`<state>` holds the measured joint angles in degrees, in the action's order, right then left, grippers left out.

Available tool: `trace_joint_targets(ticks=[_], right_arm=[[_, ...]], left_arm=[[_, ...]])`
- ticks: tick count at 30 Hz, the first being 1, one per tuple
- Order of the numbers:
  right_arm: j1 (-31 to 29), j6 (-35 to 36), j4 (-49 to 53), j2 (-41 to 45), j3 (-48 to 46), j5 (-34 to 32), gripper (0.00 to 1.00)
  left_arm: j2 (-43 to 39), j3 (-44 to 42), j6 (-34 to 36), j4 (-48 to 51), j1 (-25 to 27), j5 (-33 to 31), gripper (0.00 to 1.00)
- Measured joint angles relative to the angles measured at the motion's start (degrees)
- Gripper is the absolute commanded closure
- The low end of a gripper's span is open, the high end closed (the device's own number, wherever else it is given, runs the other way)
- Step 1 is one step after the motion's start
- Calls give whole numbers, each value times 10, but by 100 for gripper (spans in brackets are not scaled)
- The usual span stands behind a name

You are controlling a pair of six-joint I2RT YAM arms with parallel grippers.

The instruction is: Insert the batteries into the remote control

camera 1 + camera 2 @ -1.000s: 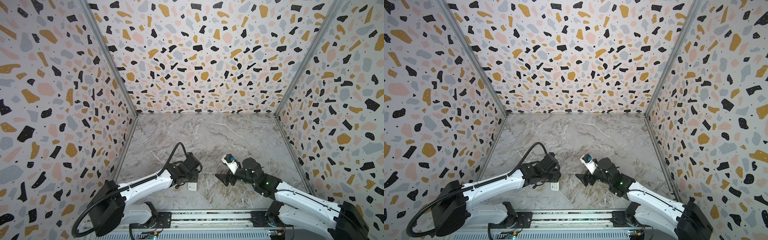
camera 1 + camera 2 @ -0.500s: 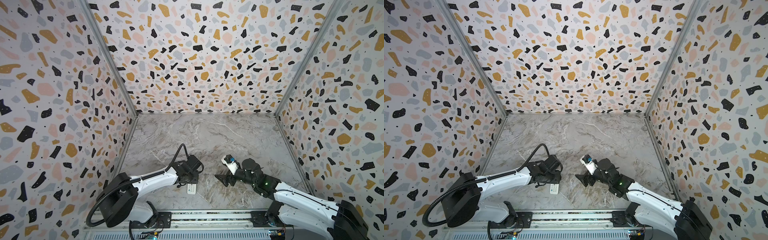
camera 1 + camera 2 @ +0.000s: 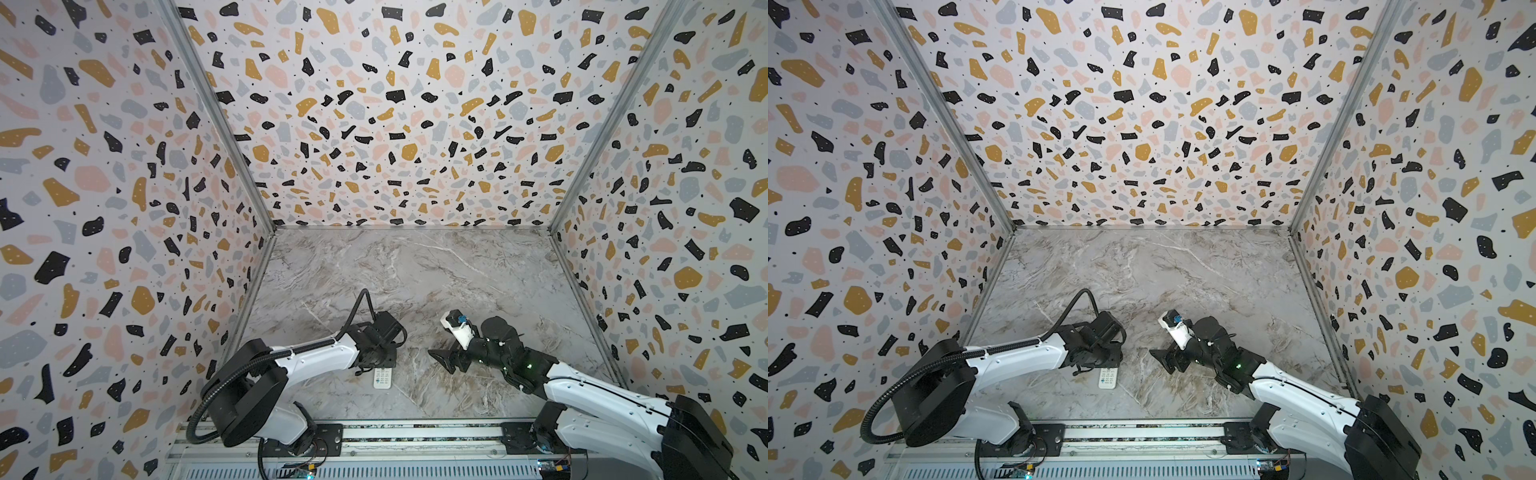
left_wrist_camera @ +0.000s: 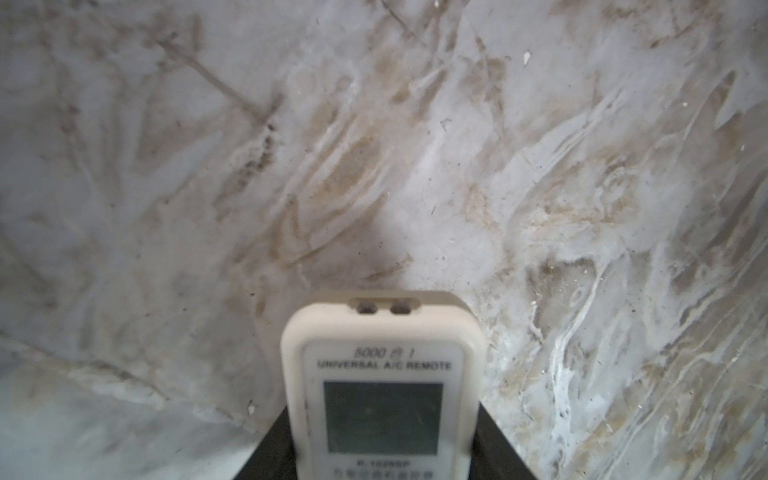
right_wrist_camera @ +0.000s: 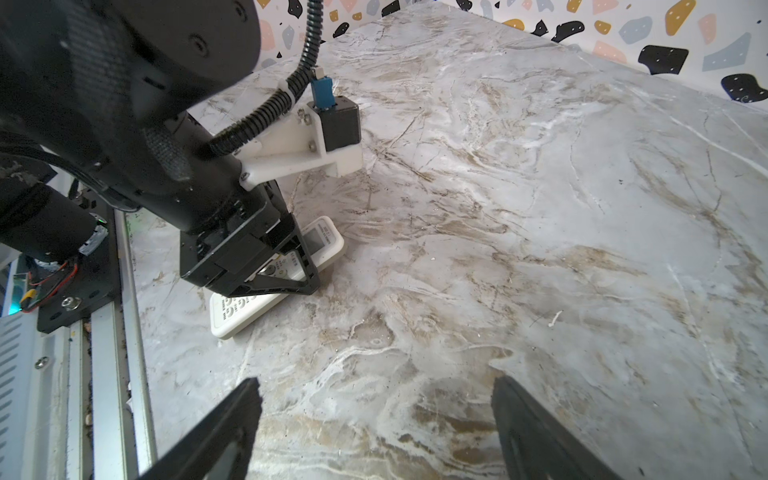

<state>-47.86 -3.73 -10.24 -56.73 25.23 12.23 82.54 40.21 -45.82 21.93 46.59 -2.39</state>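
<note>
We are judging the task to be barely begun. We are seeing no batteries in any view, neither on the table nor in either claw, so both loadings are waiting to be done. The remote control is lying flat near the table's front edge. Its buttons and grey display are facing up, which is hiding its back from us, and we are guessing it is needing turning over first.

The left claw is gripping it with jaws partly open, a finger pressing each long side beside the display, while the remote is resting on the table. The right claw is hovering wide open and empty over bare marble, well apart from the remote.

The metal rail is running near the remote's button end. The left arm is covering its display end in both top views.
</note>
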Motion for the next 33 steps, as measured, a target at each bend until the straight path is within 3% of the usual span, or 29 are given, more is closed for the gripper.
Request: trace_joint_targets(ticks=[3, 12, 17, 22, 25, 33], right_arm=[[0, 2, 0, 0, 0, 0, 11], [0, 2, -10, -3, 5, 4, 10], [0, 2, -9, -16, 21, 13, 9], [0, 1, -16, -10, 25, 14, 8], [0, -1, -14, -4, 25, 8, 1], [11, 2, 39, 35, 24, -49, 1]], left_arm=[[2, -4, -6, -6, 0, -1, 60], [-15, -28, -29, -35, 0, -11, 44], [-29, -37, -36, -38, -1, -19, 22], [-57, -51, -40, -32, -10, -25, 10], [-91, -55, -38, -17, -20, -34, 0], [-244, -34, 16, 42, -66, -130, 1]])
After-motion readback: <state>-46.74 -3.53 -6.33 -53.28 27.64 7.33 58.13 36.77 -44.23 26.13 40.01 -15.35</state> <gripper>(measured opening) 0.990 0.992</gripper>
